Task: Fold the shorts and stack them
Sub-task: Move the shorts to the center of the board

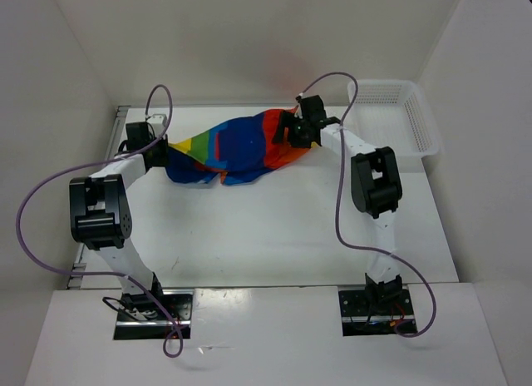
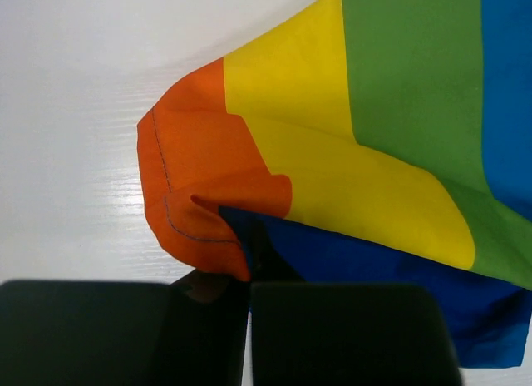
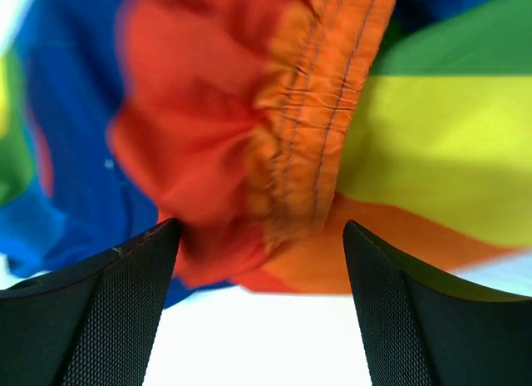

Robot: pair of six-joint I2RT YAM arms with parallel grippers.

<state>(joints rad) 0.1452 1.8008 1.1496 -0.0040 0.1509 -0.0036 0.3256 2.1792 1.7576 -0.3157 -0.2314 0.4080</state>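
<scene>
The rainbow-striped shorts (image 1: pixel 237 145) lie bunched at the back middle of the white table. My left gripper (image 1: pixel 166 153) is at their left end. In the left wrist view its jaws stand together (image 2: pixel 247 284), shut on the orange hemmed corner of the shorts (image 2: pixel 199 195). My right gripper (image 1: pixel 287 132) is at the shorts' right end. In the right wrist view it (image 3: pixel 259 228) is open wide, with the gathered red-orange waistband (image 3: pixel 307 111) just ahead between the fingers (image 3: pixel 125 294), above the table.
A white plastic mesh basket (image 1: pixel 407 120) stands at the back right corner. The white table (image 1: pixel 274 228) stretches toward the arm bases. White walls close in the back and both sides. Purple cables loop from both arms.
</scene>
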